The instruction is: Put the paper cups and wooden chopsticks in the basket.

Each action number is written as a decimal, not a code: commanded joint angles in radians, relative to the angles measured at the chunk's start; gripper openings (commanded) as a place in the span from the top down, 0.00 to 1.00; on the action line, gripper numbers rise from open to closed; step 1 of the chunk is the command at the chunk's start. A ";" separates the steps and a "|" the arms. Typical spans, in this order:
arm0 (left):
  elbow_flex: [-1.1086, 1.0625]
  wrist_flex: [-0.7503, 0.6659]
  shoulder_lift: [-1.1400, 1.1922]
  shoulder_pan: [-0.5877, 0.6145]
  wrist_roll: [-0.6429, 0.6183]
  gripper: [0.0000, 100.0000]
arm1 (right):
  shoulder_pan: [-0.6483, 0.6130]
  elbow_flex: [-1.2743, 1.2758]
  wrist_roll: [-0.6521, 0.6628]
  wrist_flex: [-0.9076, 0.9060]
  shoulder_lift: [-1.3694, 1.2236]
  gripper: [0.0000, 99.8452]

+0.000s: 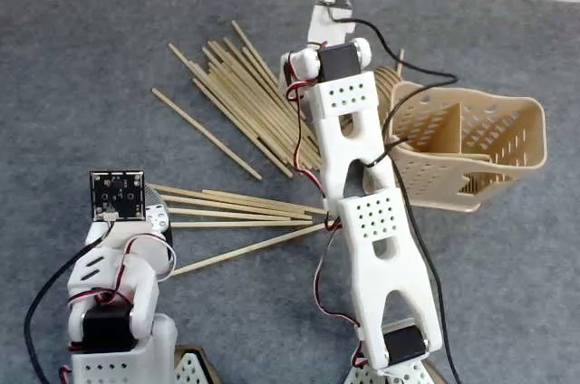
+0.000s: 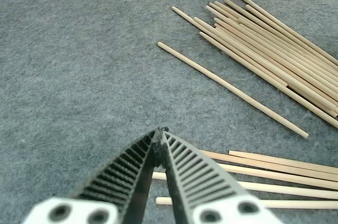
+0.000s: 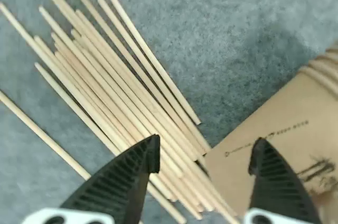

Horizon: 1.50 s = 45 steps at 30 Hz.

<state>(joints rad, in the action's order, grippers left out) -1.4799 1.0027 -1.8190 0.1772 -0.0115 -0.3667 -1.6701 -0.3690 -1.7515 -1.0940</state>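
A: Placing the chopstick pile [image 1: 249, 99] first?

B: Toward the tabletop's far edge, mid-width, long axes slanting far-left to near-right. Directly beneath the right gripper [image 3: 206, 147], spread wide and gripping nothing, with a paper cup [image 3: 274, 150] on its side under one finger. Best reached from that side.

A: Counting?

B: Too packed in the pile to count. One stray chopstick [image 1: 204, 130] beside it. A fan [image 1: 245, 210] of six mid-table, at the left gripper [image 2: 160, 134], pinched closed, empty. One basket [image 1: 507, 117] toward the right edge.
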 commanded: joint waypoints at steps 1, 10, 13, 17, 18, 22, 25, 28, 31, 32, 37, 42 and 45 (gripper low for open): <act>0.007 -0.018 -0.012 0.004 0.009 0.99 | -0.007 -0.110 -0.112 -0.015 0.087 0.71; 0.007 -0.018 -0.012 0.004 0.009 0.99 | 0.008 -0.079 -0.230 -0.016 0.090 0.71; 0.007 -0.018 -0.012 0.002 0.009 0.99 | 0.008 -0.007 -0.233 -0.016 0.111 0.71; 0.005 -0.018 -0.012 0.002 0.009 0.99 | 0.010 0.165 -0.293 -0.016 0.222 0.71; 0.005 -0.018 -0.012 0.002 0.009 0.99 | 0.008 0.216 -0.301 -0.015 0.263 0.71; 0.005 -0.018 -0.012 0.002 0.009 0.99 | 0.004 0.449 -0.315 -0.010 0.415 0.71; 0.005 -0.017 -0.012 0.004 0.009 0.99 | 0.008 0.576 -0.368 0.002 0.463 0.71; 0.005 -0.017 -0.012 0.004 0.009 0.99 | 0.010 0.638 -0.376 0.015 0.464 0.63; 0.005 -0.017 -0.012 0.004 0.009 0.99 | 0.008 0.650 -0.400 0.067 0.464 0.54; 0.005 -0.017 -0.012 0.004 0.009 0.99 | 0.008 0.650 -0.407 0.094 0.464 0.52; 0.005 -0.015 -0.012 0.004 0.009 0.99 | 0.010 0.651 -0.411 0.202 0.412 0.52; 0.005 -0.014 -0.012 0.004 0.009 0.99 | 0.039 0.642 -0.413 0.229 0.302 0.52; 0.005 -0.014 -0.012 0.004 0.009 0.99 | 0.071 0.641 -0.414 0.228 0.251 0.52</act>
<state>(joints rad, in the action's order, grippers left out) -1.4799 1.0027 -1.8190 0.1772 -0.0100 -0.3345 -1.0119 -0.7741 -1.5382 -0.8454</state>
